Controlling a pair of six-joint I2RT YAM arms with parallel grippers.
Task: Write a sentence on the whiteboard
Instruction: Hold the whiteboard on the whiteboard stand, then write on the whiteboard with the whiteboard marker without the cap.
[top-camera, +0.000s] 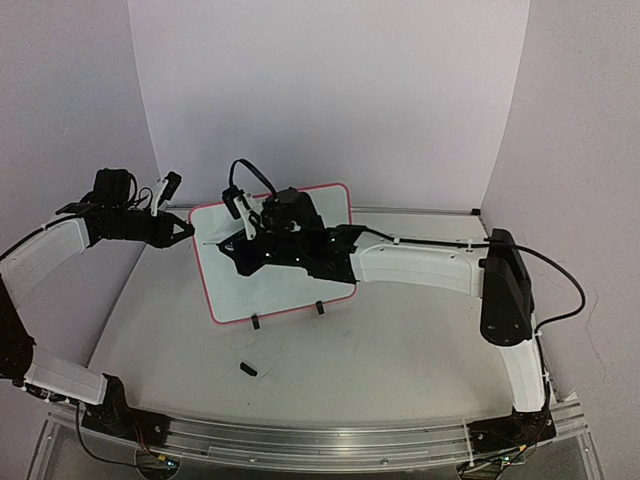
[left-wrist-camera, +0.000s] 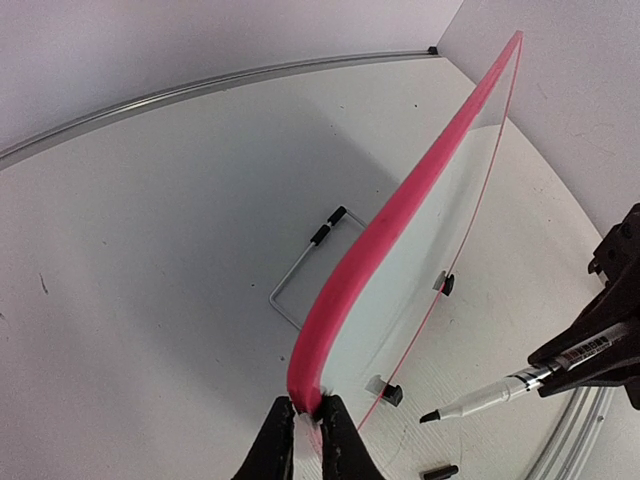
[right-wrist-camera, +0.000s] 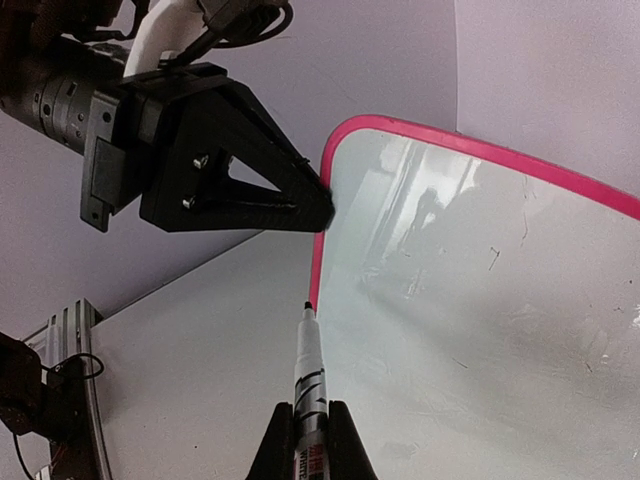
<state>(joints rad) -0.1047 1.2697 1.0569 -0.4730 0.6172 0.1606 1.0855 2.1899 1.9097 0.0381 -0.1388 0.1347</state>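
My left gripper (left-wrist-camera: 306, 432) is closed almost completely. Its two black fingertips pinch the pink-red rim of the whiteboard (left-wrist-camera: 430, 220), with only the rim's thickness between them. The grip sits on the board's left edge, just below its rounded upper left corner.

My right gripper (right-wrist-camera: 310, 440) is closed tight around the barrel of a marker (right-wrist-camera: 308, 360). The marker is white with black print and points away from my wrist, its uncapped black tip toward the board. The tip sits just beside the left rim, below the spot where my left jaws pinch. I cannot tell whether it touches the surface.

The whiteboard stands in the middle of the table (top-camera: 420, 350), toward the far side. It leans back on two small black feet (top-camera: 256, 322), with its white face turned toward the near edge. The face is glossy and carries a few faint short marks, too small to read. My right arm reaches across the front of the board from the right and covers much of its middle in the overhead view.

Behind the board a thin wire prop (left-wrist-camera: 300, 275) rests on the table. On the near side, apart from the feet, a small black piece (top-camera: 247, 369) lies on the tabletop. Pale walls enclose the table on the left, far and right.
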